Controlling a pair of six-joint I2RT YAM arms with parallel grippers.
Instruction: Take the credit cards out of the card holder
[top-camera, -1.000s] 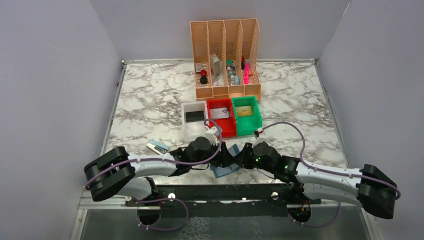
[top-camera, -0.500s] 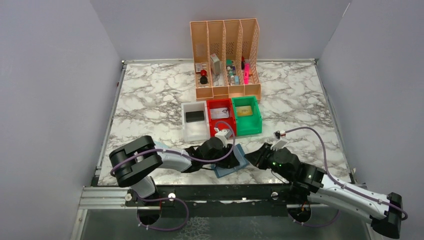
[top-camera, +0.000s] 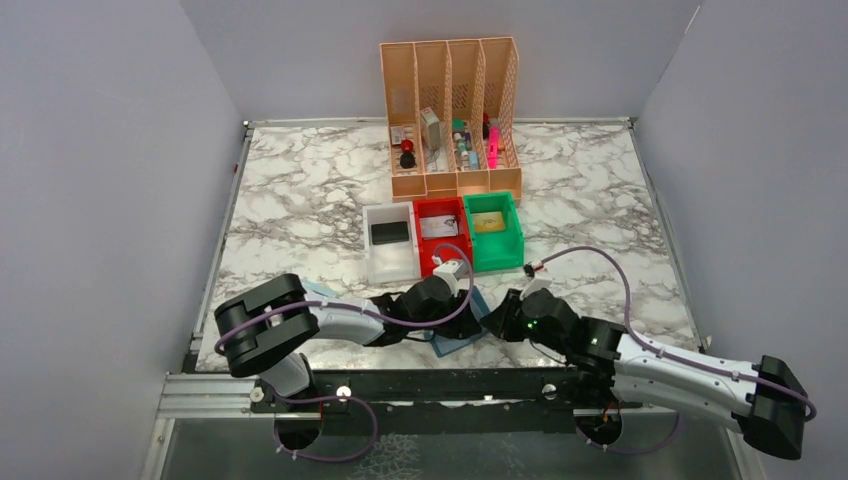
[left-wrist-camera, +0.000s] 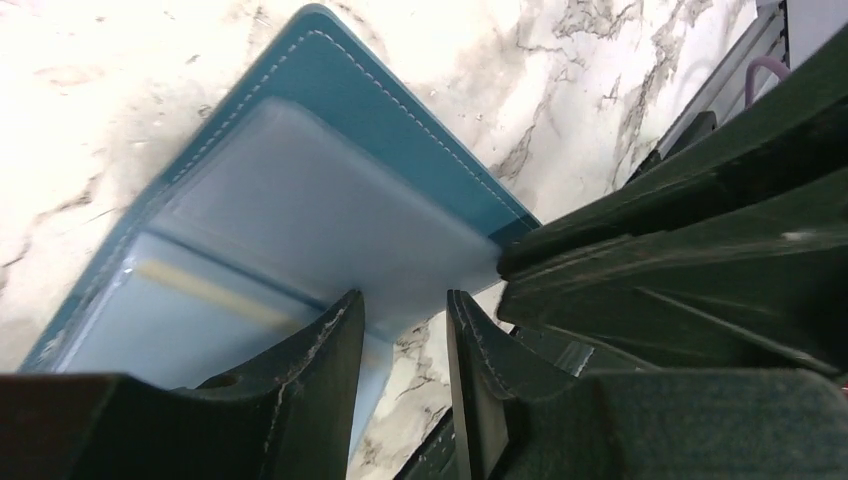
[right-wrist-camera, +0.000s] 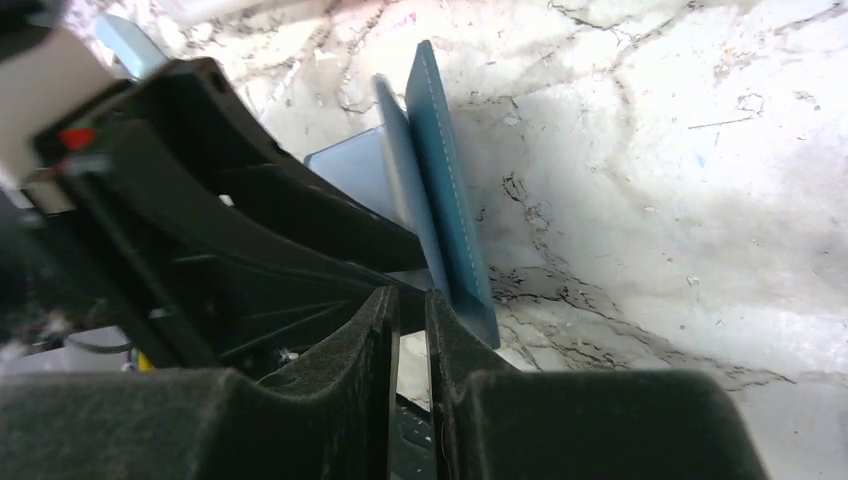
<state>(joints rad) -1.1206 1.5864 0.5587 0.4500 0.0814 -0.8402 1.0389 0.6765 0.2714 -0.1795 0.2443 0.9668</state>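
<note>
Top external view: you have both arms bent low over the marble tabletop (top-camera: 300, 200). Their claws meet on the near side of the red bin (top-camera: 441, 206).
Card holder: the teal card holder (top-camera: 458, 341) lies open on the tabletop, near the red bin on its near side and between the two claws.
Left wrist view: you see the stitched teal cover with pale clear pockets laid over it.
Gold card: the thin tan edge of the gold card (left-wrist-camera: 210, 288) shows inside one clear pocket, so it sits in the card holder.
Left claw: the left claw (left-wrist-camera: 402, 305) comes in from the red bin's near-left. Its fingers stand a narrow gap apart over the edge of a clear pocket, and nothing looks pinched.
Right claw: the right claw (right-wrist-camera: 408, 300) comes in from the red bin's near-right. Its fingers are almost together, leaving only a thin slit.
Right claw hold: the tips are just beside the card holder's lower corner, but you cannot tell whether they have caught anything.
Right wrist view: the teal cover and a paler inner leaf show nearly edge-on, with the left claw's dark body just beside them.
</note>
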